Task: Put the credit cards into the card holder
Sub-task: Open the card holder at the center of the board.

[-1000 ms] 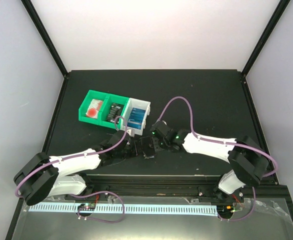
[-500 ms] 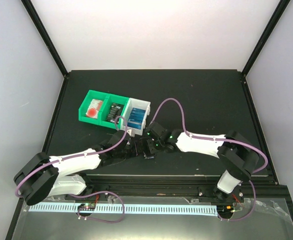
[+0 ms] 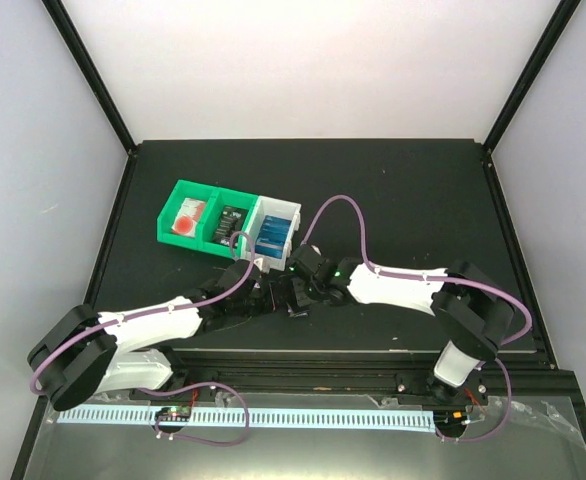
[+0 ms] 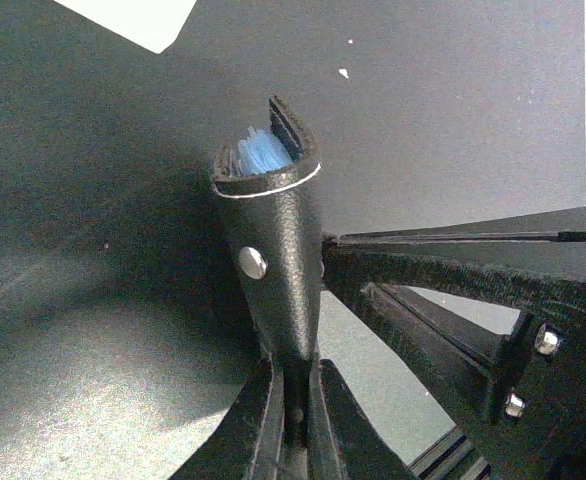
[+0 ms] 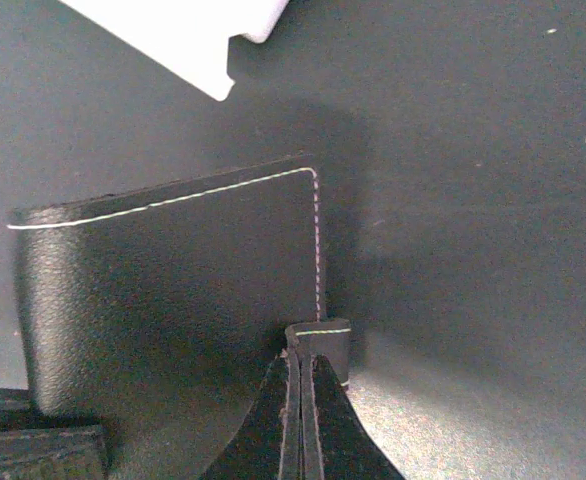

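Observation:
The black card holder (image 3: 289,294) is held up above the dark table between my two grippers. My left gripper (image 4: 295,388) is shut on the card holder (image 4: 273,250), which has a metal stud on its side. A blue credit card (image 4: 263,155) shows inside its open top. In the right wrist view the card holder (image 5: 173,290) has white stitching, and its strap (image 5: 325,345) sticks out at its lower corner. My right gripper (image 5: 301,368) is shut on that strap. From above, the left gripper (image 3: 270,299) and right gripper (image 3: 301,288) meet at the holder.
Two joined green bins (image 3: 181,236) and a white bin (image 3: 286,209) sit behind the grippers. They hold a red item (image 3: 186,218), a dark card (image 3: 230,222) and a blue card (image 3: 270,240). The white bin's corner (image 5: 188,35) is close to the holder. A black rail (image 3: 373,355) runs along the table's near edge.
My right gripper has moved left up to the card holder and closed its jaws on the strap. The left gripper has kept its grip and place.

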`<state>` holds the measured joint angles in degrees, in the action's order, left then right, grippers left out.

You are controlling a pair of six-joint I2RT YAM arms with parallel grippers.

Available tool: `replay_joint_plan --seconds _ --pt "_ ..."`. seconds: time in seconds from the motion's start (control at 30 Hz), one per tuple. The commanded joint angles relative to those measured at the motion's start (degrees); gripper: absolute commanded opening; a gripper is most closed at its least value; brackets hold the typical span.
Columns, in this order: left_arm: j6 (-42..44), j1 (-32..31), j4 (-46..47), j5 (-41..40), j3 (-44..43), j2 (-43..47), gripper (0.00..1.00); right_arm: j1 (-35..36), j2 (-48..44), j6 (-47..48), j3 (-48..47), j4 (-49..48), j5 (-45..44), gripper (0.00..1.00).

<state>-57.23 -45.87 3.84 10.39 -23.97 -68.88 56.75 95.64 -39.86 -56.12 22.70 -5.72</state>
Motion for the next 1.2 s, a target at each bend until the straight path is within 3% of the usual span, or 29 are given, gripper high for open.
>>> replay_joint_plan --seconds 0.0,0.37,0.5,0.67,0.8,1.0,1.17 --pt "0.8 0.3 -1.0 -0.7 -1.9 2.4 0.02 -1.4 1.7 -4.8 0.7 10.0 -13.7 0.01" --pt "0.9 0.4 -1.2 -0.6 -1.8 2.3 0.02 -1.9 1.0 -7.0 0.1 13.5 -17.7 0.01" --pt "1.1 0.5 -1.1 -0.3 -1.8 2.2 0.01 -1.9 -2.8 -3.8 3.3 5.2 -10.9 0.02" --pt "1.3 0.6 -0.9 -0.3 -1.9 2.2 0.02 -2.3 -5.7 -2.0 5.3 -1.0 -4.5 0.32" --pt "1.3 0.6 -0.8 0.0 -1.9 1.9 0.02 -2.5 -5.0 -2.0 5.4 -2.6 -1.6 0.41" --pt "1.4 0.6 -1.0 0.0 -1.9 2.0 0.01 -2.5 -3.2 -3.0 5.8 -3.8 -0.2 0.41" --pt "1.3 0.6 -1.2 -0.2 -1.9 1.9 0.02 -2.6 -1.4 -4.3 5.8 -3.2 -2.3 0.32"
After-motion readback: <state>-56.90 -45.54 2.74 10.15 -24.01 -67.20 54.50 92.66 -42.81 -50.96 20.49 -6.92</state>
